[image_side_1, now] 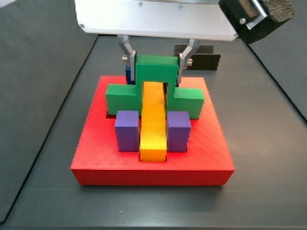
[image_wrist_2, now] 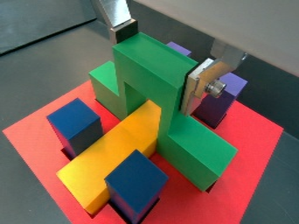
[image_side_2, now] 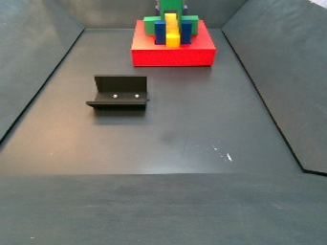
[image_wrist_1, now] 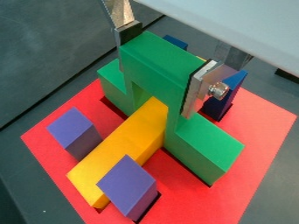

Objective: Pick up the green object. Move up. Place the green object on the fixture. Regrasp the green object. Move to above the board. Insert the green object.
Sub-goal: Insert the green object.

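The green object [image_wrist_1: 152, 66] stands on the red board [image_wrist_1: 263, 122], straddling the long yellow bar [image_wrist_1: 122, 149]; its low green steps reach the board on both sides. My gripper [image_wrist_1: 160, 73] is over the board with its fingers on the two sides of the object's raised top, shut on it. Both wrist views show this, and the object's top also shows in a wrist view [image_wrist_2: 146, 74]. In a side view the gripper [image_side_1: 156, 65] clasps the green top [image_side_1: 156, 72]. The fixture [image_side_2: 119, 94] stands apart on the floor, with nothing on it.
Purple blocks [image_side_1: 126, 126] [image_side_1: 180, 128] sit in the board [image_side_1: 150, 169] on either side of the yellow bar [image_side_1: 153, 126]. Blue cubes [image_wrist_2: 73, 122] [image_wrist_2: 138, 179] show in a wrist view. The board [image_side_2: 173, 55] is at the far end of the dark walled floor.
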Robot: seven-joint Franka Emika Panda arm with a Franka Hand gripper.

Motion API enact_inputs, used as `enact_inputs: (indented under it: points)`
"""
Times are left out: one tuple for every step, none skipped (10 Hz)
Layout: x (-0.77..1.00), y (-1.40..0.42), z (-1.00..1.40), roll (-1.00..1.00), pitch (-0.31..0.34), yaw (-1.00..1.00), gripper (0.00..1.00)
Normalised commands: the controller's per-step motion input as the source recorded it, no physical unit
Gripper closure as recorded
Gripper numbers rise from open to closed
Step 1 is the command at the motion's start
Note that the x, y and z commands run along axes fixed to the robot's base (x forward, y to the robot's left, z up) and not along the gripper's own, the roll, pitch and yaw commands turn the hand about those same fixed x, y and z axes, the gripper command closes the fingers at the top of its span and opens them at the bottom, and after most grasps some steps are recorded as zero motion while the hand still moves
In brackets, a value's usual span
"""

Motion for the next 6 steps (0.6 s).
enact_inputs:
  points:
    - [0.15,0.00,-0.14,0.00,0.021,0.00,1.00]
    - [0.02,-0.02,-0.26,0.05,0.000,0.00,1.00]
    - [0.00,-0.09,-0.24,0.05,-0.070,0.11,1.00]
    - [0.00,-0.11,-0.20,0.04,-0.084,0.12,1.00]
    - [0.00,-0.09,-0.20,0.03,-0.076,0.12,1.00]
    - [0.00,-0.05,-0.20,0.02,-0.057,0.10,1.00]
